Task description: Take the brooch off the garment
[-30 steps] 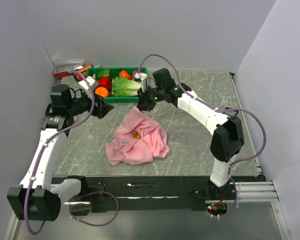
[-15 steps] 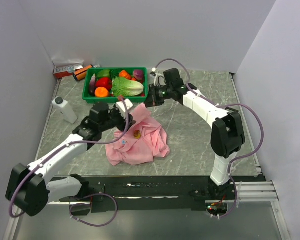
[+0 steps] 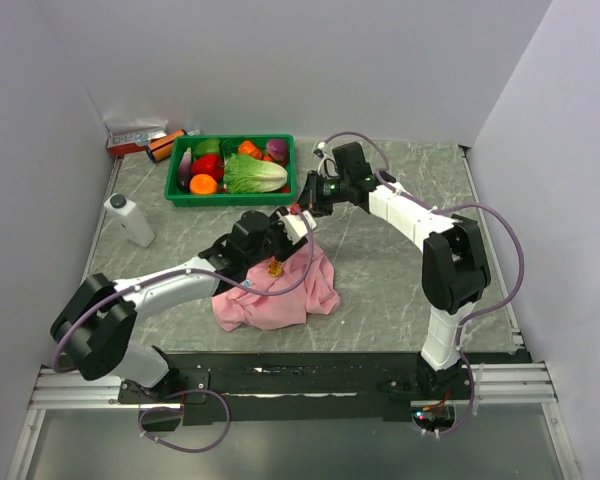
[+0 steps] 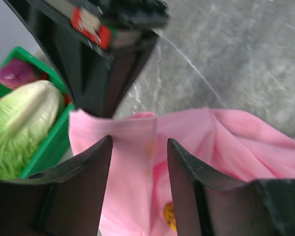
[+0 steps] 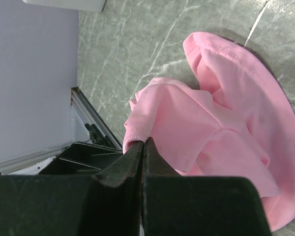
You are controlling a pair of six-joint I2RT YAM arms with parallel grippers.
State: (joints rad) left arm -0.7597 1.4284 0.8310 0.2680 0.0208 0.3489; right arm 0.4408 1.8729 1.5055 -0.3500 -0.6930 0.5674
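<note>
Edge of pink garment (image 3: pixel 280 290) is pinched in clenched jaws of R gripper (image 5: pixel 143 142). Jaws of L gripper (image 4: pixel 140 142) are spread, released, over the cloth nr yellow brooch (image 4: pixel 170 216).

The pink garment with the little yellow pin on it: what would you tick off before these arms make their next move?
1. Right end effector shut on a fold of the garment: ok.
2. Left end effector open, gripping nothing: ok.
3. Brooch in sight: ok, though only partly, at the bottom of the left wrist view.
4. Brooch centred in the left end effector's gap: not ok, it sits off to one side.
5. How the brooch is fastened: cannot tell.
</note>
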